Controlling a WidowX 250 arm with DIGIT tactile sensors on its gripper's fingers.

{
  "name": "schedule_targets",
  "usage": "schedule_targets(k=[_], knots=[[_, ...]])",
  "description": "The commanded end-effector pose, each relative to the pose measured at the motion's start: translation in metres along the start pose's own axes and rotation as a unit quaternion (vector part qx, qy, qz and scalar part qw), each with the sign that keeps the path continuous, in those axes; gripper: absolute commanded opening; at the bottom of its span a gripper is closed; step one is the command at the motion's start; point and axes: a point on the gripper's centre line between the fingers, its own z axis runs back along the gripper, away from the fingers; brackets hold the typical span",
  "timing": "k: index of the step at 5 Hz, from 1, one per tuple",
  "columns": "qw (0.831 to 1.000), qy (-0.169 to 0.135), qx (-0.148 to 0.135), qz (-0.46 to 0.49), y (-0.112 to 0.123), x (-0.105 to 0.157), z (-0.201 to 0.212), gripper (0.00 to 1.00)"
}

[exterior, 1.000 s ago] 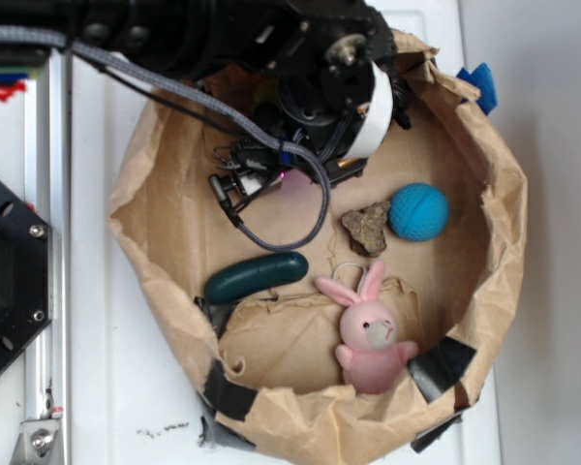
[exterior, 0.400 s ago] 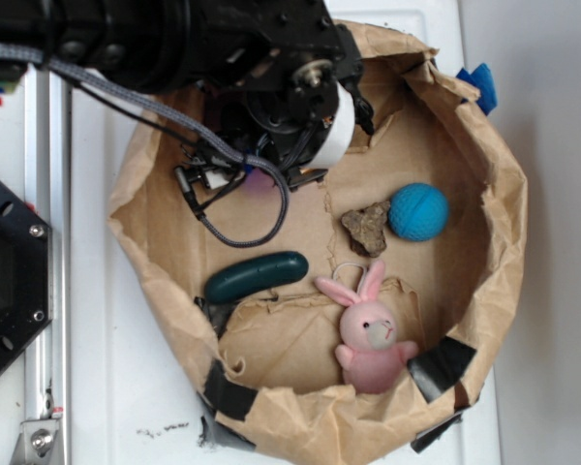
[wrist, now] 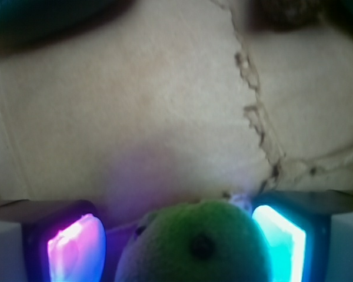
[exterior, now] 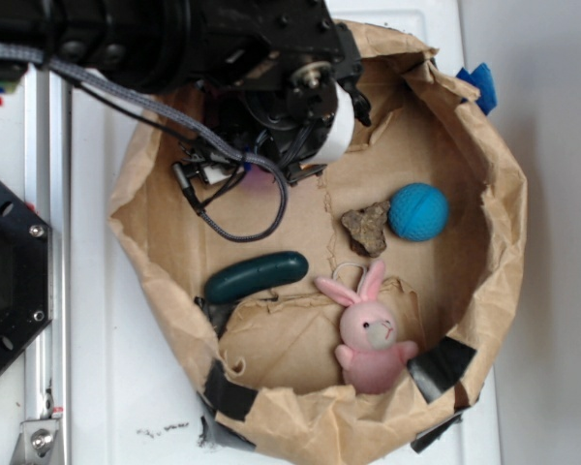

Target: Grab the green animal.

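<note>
green animal (wrist: 191, 247) between claw (wrist: 176, 249) fingers (lit)

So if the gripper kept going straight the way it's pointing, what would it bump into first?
Probably the green animal: its head sits right between the gripper fingers, which look open, with the brown paper beyond it. Depth is hard to judge.

Green animal (wrist: 191, 249) sits at bottom centre, between two glowing gripper fingers, pink pad (wrist: 76, 247) at one side, cyan pad (wrist: 280, 241) at the other. Crumpled brown paper (wrist: 153, 111) with a torn seam lies beyond.
</note>
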Motion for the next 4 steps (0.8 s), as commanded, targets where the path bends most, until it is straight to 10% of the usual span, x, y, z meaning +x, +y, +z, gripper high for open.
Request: schedule_targets(k=[1,2,4], knots=[[0.999,0.022,0.021,0.023,0.011,0.008,-0.002,1.0],[0.999,0.026,0.028,0.015,0.011,0.009,-0.002,0.0],[0.998,-0.005,0.053,0.035,0.012,0.018,0.024,0.0]])
